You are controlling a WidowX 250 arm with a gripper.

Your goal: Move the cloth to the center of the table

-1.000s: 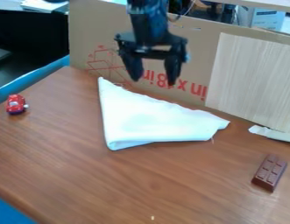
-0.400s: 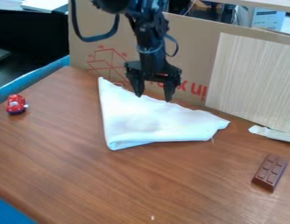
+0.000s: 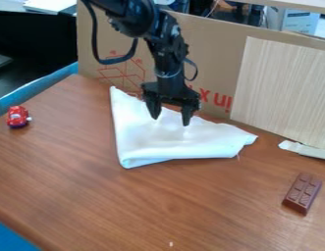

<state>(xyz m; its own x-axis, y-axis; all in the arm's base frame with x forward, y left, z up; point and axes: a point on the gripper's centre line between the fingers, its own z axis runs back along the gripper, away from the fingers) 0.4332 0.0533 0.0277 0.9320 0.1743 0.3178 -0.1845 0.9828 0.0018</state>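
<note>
Tool (image 3: 170, 121) spread, its two tips apart over the upper middle of the white cloth (image 3: 151, 144), contact not discernible; cloth lies folded, roughly triangular, on the wooden counter (image 3: 125, 206), near the cardboard panel (image 3: 214, 49).

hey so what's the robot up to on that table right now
The arm has its tool over the upper part of the white cloth, fingers apart and gripping nothing. The cloth lies folded on the table, towards its back edge. The red car sits off to the left and the brown bar to the right, both apart from the cloth.
</note>
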